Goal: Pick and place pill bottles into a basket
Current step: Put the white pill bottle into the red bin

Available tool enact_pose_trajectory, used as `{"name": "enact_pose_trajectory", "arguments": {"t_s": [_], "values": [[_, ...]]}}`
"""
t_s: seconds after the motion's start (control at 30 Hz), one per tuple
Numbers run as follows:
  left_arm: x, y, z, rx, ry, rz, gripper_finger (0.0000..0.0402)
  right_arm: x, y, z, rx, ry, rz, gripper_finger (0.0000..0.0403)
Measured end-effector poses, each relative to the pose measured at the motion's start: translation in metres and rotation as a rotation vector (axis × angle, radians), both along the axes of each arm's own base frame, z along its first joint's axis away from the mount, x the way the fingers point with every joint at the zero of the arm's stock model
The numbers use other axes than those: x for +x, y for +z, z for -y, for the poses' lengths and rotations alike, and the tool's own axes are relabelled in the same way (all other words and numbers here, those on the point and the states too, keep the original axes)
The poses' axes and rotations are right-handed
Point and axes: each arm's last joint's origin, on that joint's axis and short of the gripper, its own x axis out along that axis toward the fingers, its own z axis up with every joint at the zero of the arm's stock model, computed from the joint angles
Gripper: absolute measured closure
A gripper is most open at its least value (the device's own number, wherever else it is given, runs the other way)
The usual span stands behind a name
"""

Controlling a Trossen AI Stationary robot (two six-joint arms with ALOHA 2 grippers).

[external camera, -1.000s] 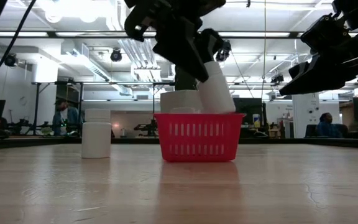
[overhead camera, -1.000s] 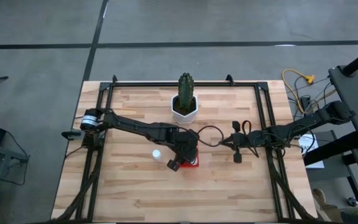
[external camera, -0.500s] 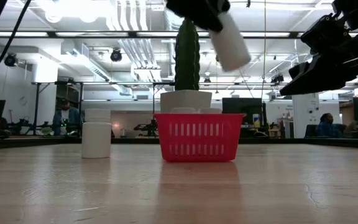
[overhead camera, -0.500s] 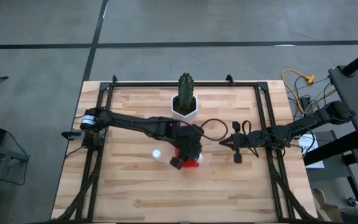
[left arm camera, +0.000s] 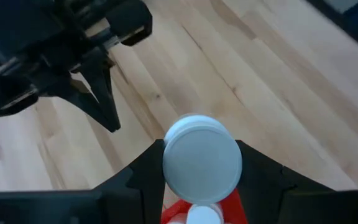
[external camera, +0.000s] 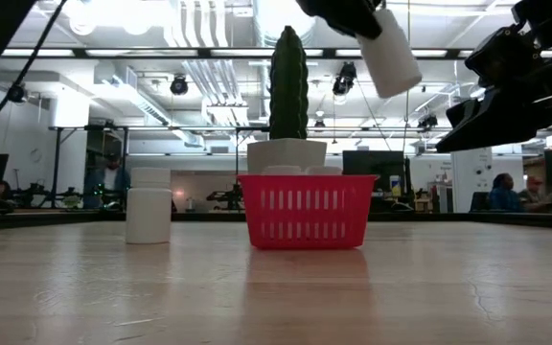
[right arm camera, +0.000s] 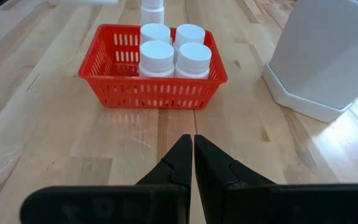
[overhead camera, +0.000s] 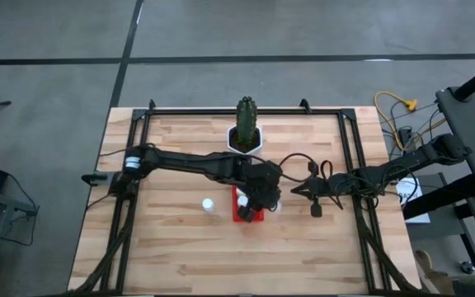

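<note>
Four capped pill bottles (right arm camera: 166,53) occupy most of the basket (right arm camera: 151,93). The cactus pot (overhead camera: 245,142) stands close behind it. One lone bottle (overhead camera: 209,204) stands left. The front of the surface (overhead camera: 221,256) lies bare.

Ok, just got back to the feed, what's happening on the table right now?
The left claw is holding a pill bottle in the air, up and to the right of the red basket, which already has four bottles standing in it. One more bottle stands on the wood to the basket's left. The right claw is shut and idle, pointing at the basket from beside the cactus pot.
</note>
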Motion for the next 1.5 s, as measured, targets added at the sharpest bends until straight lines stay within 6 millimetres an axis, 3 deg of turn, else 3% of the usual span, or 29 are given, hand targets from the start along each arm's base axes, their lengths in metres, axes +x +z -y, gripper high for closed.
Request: {"name": "enact_pose_trajectory", "arguments": {"t_s": [0.13,0.47,1.5], "values": [[0.007,0.001,0.001,0.008,-0.005,-0.032,0.0260,0.000,-0.001,0.000,-0.002,0.000,-0.005,0.0394],[-0.003,-0.003,0.006,0.004,0.004,-0.144,0.0260,-0.002,-0.004,0.001,-0.007,-0.003,-0.039,0.0394],[-0.004,-0.059,0.008,0.035,-0.005,-0.287,0.0260,-0.002,-0.005,0.001,0.006,-0.012,-0.048,0.0394]]}}
